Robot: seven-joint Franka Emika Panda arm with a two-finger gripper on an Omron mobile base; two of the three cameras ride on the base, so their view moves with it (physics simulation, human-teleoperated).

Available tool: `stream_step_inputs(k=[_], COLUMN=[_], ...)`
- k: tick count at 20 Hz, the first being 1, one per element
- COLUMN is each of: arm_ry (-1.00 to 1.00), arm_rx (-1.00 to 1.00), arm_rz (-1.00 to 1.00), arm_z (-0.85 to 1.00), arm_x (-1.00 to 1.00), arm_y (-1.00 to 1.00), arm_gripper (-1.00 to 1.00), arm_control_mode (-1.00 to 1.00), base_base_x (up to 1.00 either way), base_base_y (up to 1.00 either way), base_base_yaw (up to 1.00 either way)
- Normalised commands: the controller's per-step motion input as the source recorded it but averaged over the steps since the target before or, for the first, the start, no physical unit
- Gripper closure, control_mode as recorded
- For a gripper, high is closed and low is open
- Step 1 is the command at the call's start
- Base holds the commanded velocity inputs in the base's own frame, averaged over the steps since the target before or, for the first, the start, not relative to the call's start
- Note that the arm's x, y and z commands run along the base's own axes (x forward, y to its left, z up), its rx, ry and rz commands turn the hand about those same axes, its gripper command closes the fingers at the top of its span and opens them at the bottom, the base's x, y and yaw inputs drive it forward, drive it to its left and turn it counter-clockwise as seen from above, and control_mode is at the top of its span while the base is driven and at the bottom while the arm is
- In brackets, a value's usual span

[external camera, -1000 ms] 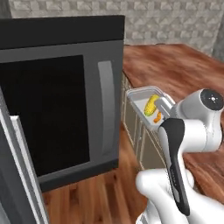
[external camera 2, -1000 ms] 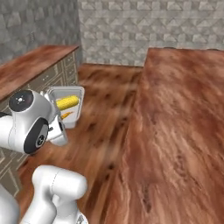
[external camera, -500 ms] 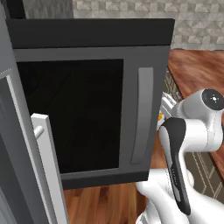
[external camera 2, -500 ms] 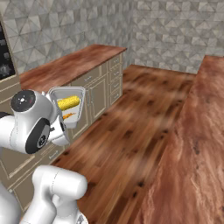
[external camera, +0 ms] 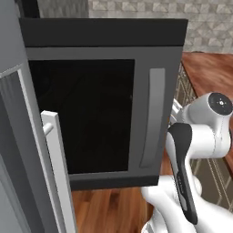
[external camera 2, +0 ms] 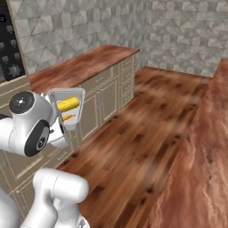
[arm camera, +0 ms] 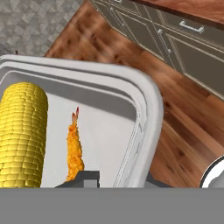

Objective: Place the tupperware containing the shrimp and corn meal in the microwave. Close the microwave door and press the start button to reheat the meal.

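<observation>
The tupperware [arm camera: 144,109] is a clear grey container, and my gripper [arm camera: 118,180] is shut on its near rim. A yellow corn cob piece [arm camera: 22,135] and a small orange shrimp [arm camera: 75,148] lie in it. In the right base view the tupperware [external camera 2: 80,95] is held steeply tilted just beyond my wrist, with the corn [external camera 2: 68,104] and shrimp [external camera 2: 67,117] showing. The microwave [external camera: 104,34] looms close in the left base view, its front black. The microwave door [external camera: 54,168], with a curved grey handle, stands swung out in the middle. The door hides the container there.
A wood-topped counter [external camera 2: 84,67] with beige cabinet fronts runs along the left past the tupperware. A black panel with grey buttons [external camera 2: 6,44] sits at the far left. Wooden floor [external camera 2: 133,147] stretches ahead, and another wooden counter [external camera 2: 205,147] borders it on the right.
Both base views have shifted as the base moved: the microwave is now larger and more central on the left, more of the cabinets showing on the right. The tupperware stays in my grip.
</observation>
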Motion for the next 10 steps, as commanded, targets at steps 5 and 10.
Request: stream_step_inputs(k=[5,10], arm_ry=[0.0,0.0], arm_rx=[0.0,0.0], arm_rz=[0.0,0.0], arm_z=[0.0,0.0], arm_x=[0.0,0.0], arm_y=[0.0,0.0], arm_gripper=[1.0,1.0], arm_control_mode=[1.0,1.0], base_base_x=[1.0,1.0], base_base_y=[-0.42,0.0], base_base_yaw=[-0.25,-0.29])
